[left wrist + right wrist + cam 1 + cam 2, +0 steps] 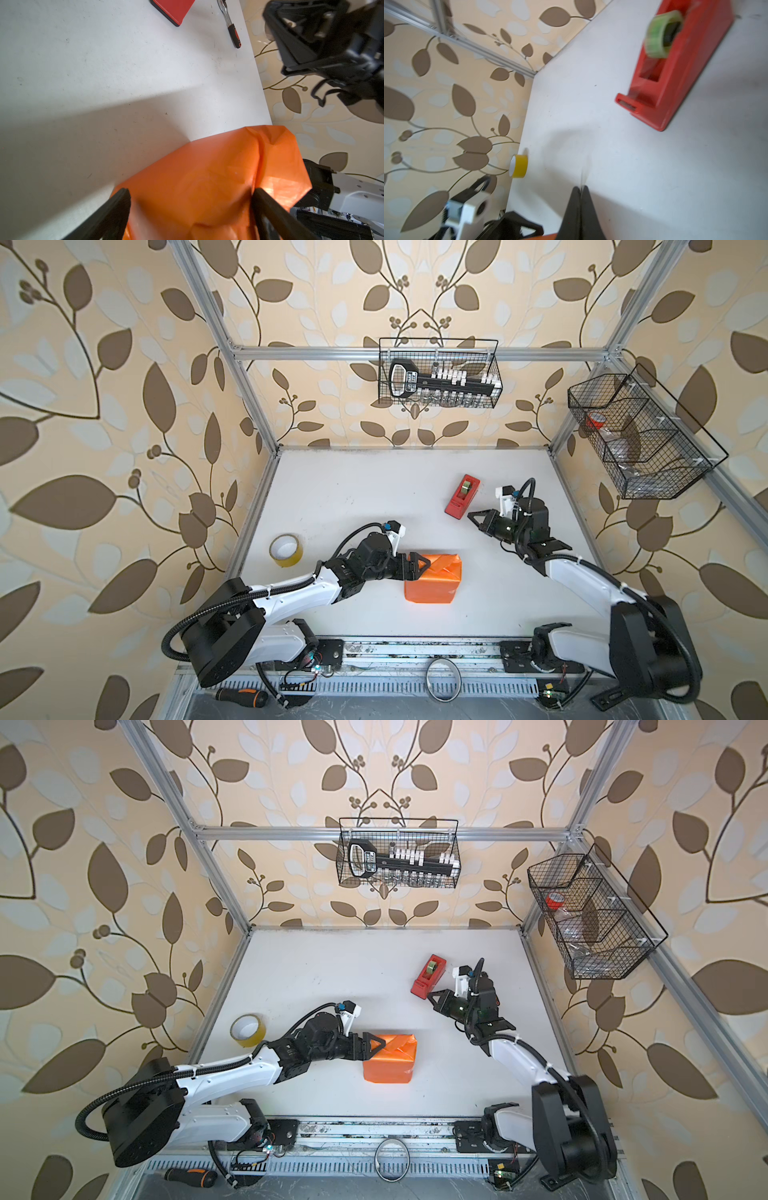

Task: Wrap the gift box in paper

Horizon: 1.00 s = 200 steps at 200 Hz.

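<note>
Glossy orange paper covers the gift box, which stands mid-table; no green shows. My left gripper is wide open at the parcel's left end. One finger lies by the top fold, the other sits low near the table, with the wrapped end between them. My right gripper is shut just in front of the red tape dispenser. A thin clear tape strip sticks out from its tips.
A yellow tape roll lies by the left wall. A ratchet handle lies near the table's right edge. Two wire baskets hang on the walls. A screwdriver and a ring lie beyond the front rail.
</note>
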Tool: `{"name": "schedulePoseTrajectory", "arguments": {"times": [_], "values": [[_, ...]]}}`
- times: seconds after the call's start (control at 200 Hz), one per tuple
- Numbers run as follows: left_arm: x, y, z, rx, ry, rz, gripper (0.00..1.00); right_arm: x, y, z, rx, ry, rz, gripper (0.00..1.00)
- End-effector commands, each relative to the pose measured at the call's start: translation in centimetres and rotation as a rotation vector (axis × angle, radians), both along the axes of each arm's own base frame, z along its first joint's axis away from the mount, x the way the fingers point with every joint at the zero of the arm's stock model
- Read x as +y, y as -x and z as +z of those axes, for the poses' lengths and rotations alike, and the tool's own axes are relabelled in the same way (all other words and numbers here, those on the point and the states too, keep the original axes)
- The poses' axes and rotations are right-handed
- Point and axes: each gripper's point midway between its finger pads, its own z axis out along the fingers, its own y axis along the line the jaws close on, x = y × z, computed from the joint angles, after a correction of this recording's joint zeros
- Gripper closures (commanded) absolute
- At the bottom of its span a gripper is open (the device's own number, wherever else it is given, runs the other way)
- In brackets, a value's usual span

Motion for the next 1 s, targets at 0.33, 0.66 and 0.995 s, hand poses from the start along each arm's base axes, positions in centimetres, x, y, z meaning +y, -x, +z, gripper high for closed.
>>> {"name": "schedulePoseTrajectory", "arguments": {"times": [0.33,0.66,0.995], "values": [[3.6,2.5,-6.3,0.122,-0.261,-0.011,0.08,8.6,11.4,3.7,0.017,0.012,0.402,1.0],[3.5,2.5,-6.6,0.131,-0.261,-0.014,0.08,10.3,13.6,2.9,-0.01,0.143,0.48,1.0],[3.5,2.5,-6.5,0.128,-0.262,-0.015,0.08,11.0,13.2,2.3,-0.034,0.209,0.51,1.0]]}}
